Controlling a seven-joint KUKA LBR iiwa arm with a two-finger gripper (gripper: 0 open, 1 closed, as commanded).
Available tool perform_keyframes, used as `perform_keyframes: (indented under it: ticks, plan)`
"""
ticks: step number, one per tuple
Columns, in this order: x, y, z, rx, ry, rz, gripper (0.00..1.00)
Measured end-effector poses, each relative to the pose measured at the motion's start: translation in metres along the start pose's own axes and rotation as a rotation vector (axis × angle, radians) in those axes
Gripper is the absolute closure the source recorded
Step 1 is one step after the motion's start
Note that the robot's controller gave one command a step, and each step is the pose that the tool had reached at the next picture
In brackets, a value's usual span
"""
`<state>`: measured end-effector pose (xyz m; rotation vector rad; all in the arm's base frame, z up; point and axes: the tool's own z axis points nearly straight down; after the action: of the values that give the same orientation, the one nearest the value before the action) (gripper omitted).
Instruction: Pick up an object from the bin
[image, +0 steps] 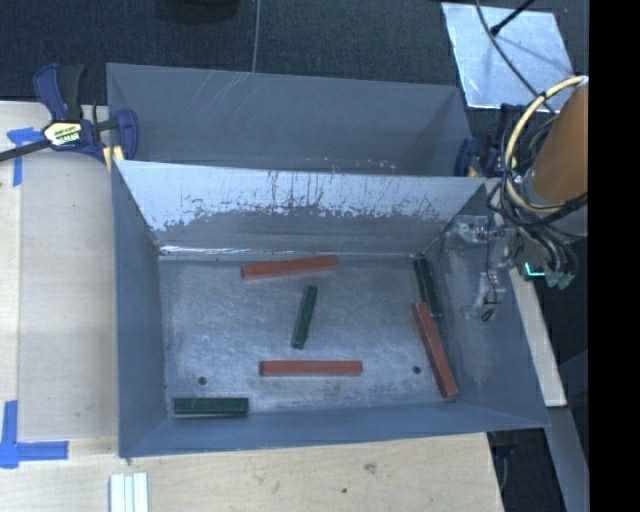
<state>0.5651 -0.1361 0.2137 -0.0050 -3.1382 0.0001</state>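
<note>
Gripper (489, 296) hangs above the right sloped wall of the scratched grey metal bin (300, 195); open or closed cannot be determined. Immediately left of the gripper lie a slim dark-green bar (427, 285) and a long red-brown rectangular bar (436, 350), roughly end to end.

On the floor of the bin (140, 330), a red-brown bar (289, 268) lies along the far edge, a short green stick (304, 317) sits tilted at the centre, a second red-brown bar (311, 368) lies nearer, and a green block (211, 406) sits in the near left corner; by the right wall, a dark green rod (428, 285) lies just beside a third red-brown bar (436, 350)
</note>
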Motion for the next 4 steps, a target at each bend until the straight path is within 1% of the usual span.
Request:
perform_keyframes:
  ticks: [1,2,3,4]
  plan:
    - [-0.017,0.059,0.12,-0.003,0.0,-0.051,0.0]
    - [0.024,0.153,0.099,-0.004,-0.004,-0.078,0.0]
    - [0.062,0.191,0.142,-0.001,-0.008,-0.134,0.0]
    - [0.057,0.189,0.137,0.0,-0.024,-0.132,1.0]
